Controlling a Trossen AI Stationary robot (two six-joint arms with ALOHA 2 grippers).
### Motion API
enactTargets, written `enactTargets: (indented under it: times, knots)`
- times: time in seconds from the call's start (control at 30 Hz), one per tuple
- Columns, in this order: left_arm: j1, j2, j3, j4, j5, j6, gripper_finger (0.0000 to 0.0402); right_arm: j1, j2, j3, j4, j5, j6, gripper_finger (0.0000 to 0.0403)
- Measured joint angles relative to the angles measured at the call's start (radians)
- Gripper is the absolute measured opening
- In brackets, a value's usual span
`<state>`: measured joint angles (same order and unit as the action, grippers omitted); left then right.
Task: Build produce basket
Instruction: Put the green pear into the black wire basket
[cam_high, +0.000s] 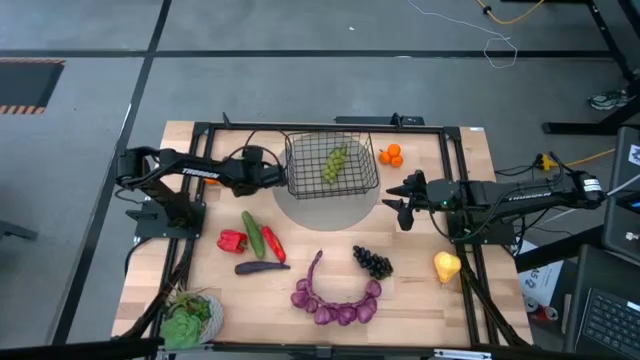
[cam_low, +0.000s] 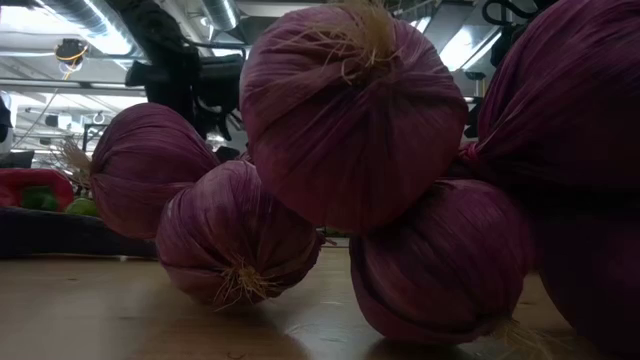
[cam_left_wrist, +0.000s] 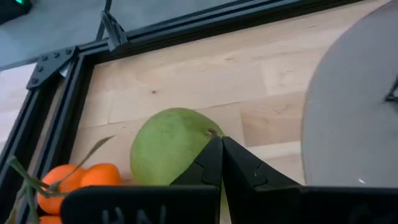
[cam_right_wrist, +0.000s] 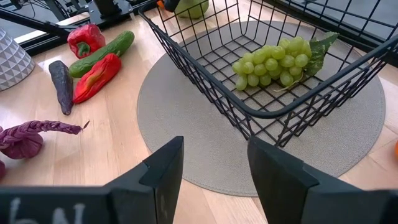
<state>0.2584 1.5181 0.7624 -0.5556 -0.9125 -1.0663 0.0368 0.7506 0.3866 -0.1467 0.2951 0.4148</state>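
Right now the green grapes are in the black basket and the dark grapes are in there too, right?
Not quite. The green grapes are in the basket, but the dark grapes lie outside it on the wooden table, near the yellow pear. The high view shows this.

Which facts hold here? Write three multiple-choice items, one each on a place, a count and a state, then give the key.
1. Where are the green grapes?
A. In the basket
B. On the bare wood
C. On the lettuce plate

2. How many red peppers are there?
A. One
B. Two
C. Four

3. How do the jaws of the left gripper stand?
A. Wide open
B. Clamped on an orange
C. Shut, holding nothing

Key: 1 A, the bunch lies on the wire floor; 2 B, a round one and a long one flank the cucumber; 3 C, the tips meet with nothing between them.
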Motion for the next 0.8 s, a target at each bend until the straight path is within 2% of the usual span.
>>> enactTargets:
  times: [0.33, 0.47, 0.53, 0.67, 0.8]
  knots:
    - [-0.072, 0.0, 0.0, -0.343, -0.056, -0.35, 0.0, 0.0, 0.0, 0.0, 0.0, 0.0, 0.023, 0.0181]
    - [-0.098, 0.0, 0.0, -0.389, -0.056, -0.408, 0.0, 0.0, 0.0, 0.0, 0.0, 0.0, 0.022, 0.0181]
    - [-0.1, 0.0, 0.001, -0.416, -0.03, -0.435, 0.0, 0.0, 0.0, 0.0, 0.0, 0.0, 0.022, 0.0181]
    - [-0.064, 0.0, -0.001, -0.496, 0.125, -0.46, 0.0, 0.0, 0.0, 0.0, 0.0, 0.0, 0.021, 0.0181]
    - [-0.049, 0.0, -0.026, -0.478, 0.132, -0.471, 0.0, 0.0, 0.0, 0.0, 0.0, 0.0, 0.016, 0.0181]
